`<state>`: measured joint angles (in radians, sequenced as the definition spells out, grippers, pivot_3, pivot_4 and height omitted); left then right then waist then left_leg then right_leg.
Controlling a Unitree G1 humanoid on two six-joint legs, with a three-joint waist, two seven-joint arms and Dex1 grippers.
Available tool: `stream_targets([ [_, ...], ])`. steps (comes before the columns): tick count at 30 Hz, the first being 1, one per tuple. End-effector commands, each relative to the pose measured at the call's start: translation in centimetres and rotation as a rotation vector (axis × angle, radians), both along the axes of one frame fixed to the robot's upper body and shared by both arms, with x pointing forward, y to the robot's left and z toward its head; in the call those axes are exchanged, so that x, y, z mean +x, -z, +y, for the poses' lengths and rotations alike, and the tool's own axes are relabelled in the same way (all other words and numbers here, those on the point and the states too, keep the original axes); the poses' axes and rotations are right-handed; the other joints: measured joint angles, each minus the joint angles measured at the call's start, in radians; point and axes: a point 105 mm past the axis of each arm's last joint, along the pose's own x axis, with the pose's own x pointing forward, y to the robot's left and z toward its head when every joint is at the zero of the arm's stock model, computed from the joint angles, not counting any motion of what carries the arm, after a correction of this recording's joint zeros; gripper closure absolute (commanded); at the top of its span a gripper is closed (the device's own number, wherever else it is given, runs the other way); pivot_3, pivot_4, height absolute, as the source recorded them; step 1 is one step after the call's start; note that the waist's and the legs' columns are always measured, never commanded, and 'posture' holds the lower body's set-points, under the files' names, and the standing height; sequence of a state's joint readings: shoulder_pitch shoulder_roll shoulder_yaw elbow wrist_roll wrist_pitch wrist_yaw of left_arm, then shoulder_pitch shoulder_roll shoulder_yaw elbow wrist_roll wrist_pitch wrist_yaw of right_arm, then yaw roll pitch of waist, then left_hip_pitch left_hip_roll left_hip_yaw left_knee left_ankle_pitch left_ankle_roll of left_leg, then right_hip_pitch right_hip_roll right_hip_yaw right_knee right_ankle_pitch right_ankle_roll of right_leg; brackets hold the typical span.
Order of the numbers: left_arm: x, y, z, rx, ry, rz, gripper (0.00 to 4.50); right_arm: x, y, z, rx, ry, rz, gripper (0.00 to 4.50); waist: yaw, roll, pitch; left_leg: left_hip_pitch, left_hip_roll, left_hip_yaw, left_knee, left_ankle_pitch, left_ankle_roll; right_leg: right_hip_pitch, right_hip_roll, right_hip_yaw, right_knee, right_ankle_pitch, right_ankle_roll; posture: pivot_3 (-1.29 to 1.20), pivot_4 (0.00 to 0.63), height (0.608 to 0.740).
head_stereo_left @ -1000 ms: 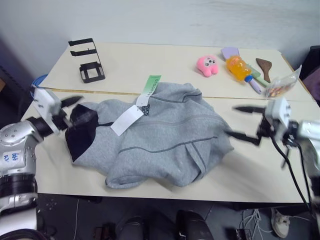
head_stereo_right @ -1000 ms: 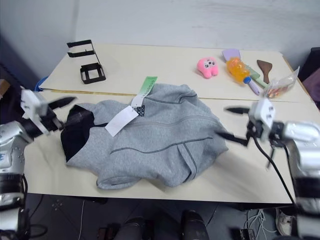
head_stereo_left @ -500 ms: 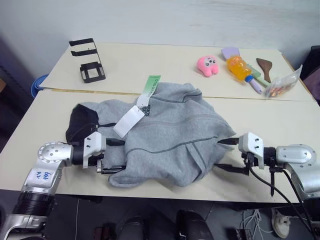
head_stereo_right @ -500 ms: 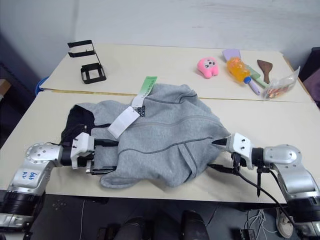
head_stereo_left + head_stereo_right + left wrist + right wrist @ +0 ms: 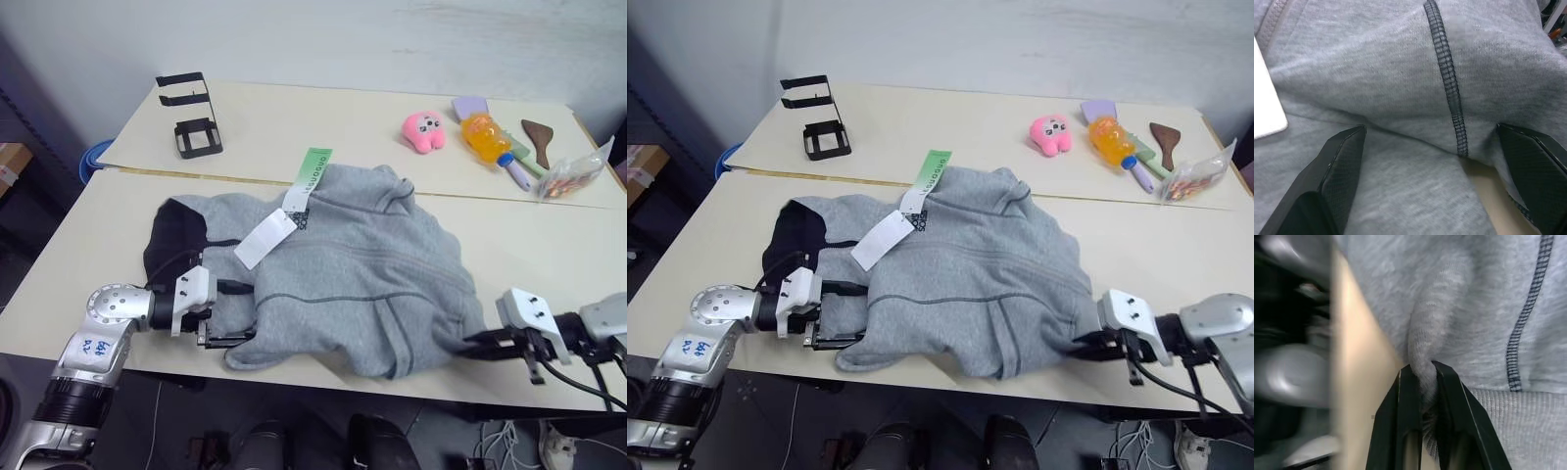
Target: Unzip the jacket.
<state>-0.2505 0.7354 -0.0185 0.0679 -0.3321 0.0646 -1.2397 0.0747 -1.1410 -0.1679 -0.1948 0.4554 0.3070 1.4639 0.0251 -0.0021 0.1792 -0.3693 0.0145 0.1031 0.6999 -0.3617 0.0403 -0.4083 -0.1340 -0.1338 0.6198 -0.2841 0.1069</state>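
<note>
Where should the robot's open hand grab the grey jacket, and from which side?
Probably the loose lower edge of the jacket nearest it, coming in level from the robot's left. The left gripper already straddles that soft fold with open jaws, so closing there should pinch cloth. The right gripper pinches the opposite edge.

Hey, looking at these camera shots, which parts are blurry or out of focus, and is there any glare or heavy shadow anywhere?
Right wrist view: the jacket pinched in the right gripper is fairly sharp, while everything past the table edge is smeared. Left wrist view: fleece and seam sharp, left gripper fingers softer at the frame's edges. Eye views: even, soft light, no glare; only a faint shadow along the jacket's near edge.
</note>
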Motion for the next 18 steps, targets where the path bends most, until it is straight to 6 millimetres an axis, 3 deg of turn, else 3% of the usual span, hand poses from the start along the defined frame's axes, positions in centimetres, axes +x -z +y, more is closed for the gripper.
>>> stream_targets([
  [1, -0.8, -0.6, 0.2, -0.018, 0.016, 0.025, 0.00, -2.6, -0.7, 0.4, -0.007, -0.012, 0.073, 4.47, 0.000, 0.000, 0.000, 0.001, 0.000, -0.001, 0.000, 0.000, 0.000, 0.001, 0.000, 0.001, 0.000, 0.000, 0.000, 0.00, 0.150, 0.740],
  [3, -1.1, -1.0, 0.9, -0.040, -0.008, 0.058, 0.00, -3.4, 0.5, 0.4, -0.013, 0.024, 0.040, 4.47, 0.001, -0.001, 0.000, 0.000, 0.000, -0.003, 0.000, -0.001, -0.001, 0.002, 0.000, 0.002, -0.001, 0.000, 0.000, 0.00, 0.150, 0.740],
  [5, -1.6, -1.5, 1.5, -0.076, -0.033, 0.125, 0.00, -2.6, 0.3, 0.4, 0.054, 0.077, -0.092, 4.47, 0.000, -0.002, 0.000, 0.000, 0.002, -0.005, 0.000, -0.001, -0.002, 0.002, 0.000, 0.002, -0.002, 0.000, 0.000, 0.00, 0.150, 0.740],
  [8, -2.5, -2.3, 2.5, -0.102, -0.055, 0.240, 0.00, -3.6, 0.5, -1.0, 0.069, 0.142, -0.078, 3.47, -0.002, 0.000, 0.000, 0.000, 0.001, -0.004, 0.000, -0.001, -0.002, 0.003, 0.000, 0.002, -0.002, 0.000, 0.000, 0.00, 0.150, 0.740],
  [11, -2.9, -3.3, 4.4, -0.092, -0.096, 0.309, 0.00, -4.2, -1.3, -1.1, 0.160, 0.205, -0.080, 2.42, -0.002, 0.000, 0.000, 0.001, 0.001, -0.004, 0.000, -0.001, -0.002, 0.003, 0.001, 0.003, -0.002, 0.000, -0.001, 0.00, 0.150, 0.740],
  [15, -0.6, -6.5, 5.1, -0.169, -0.153, 0.218, 0.00, -4.1, -5.3, 1.1, 0.327, 0.232, 0.023, 1.00, -0.002, 0.001, 0.000, 0.001, 0.002, -0.005, 0.000, -0.001, -0.002, 0.003, -0.001, 0.004, -0.005, -0.001, -0.001, 0.00, 0.150, 0.740],
  [18, 1.4, -6.9, 4.6, -0.153, -0.163, 0.125, 0.00, -1.9, -7.4, 3.3, 0.407, 0.189, -0.046, 0.01, -0.002, 0.001, 0.000, 0.002, 0.002, -0.006, 0.000, -0.001, -0.002, 0.004, -0.006, 0.003, -0.007, 0.000, -0.002, 0.00, 0.150, 0.740],
])
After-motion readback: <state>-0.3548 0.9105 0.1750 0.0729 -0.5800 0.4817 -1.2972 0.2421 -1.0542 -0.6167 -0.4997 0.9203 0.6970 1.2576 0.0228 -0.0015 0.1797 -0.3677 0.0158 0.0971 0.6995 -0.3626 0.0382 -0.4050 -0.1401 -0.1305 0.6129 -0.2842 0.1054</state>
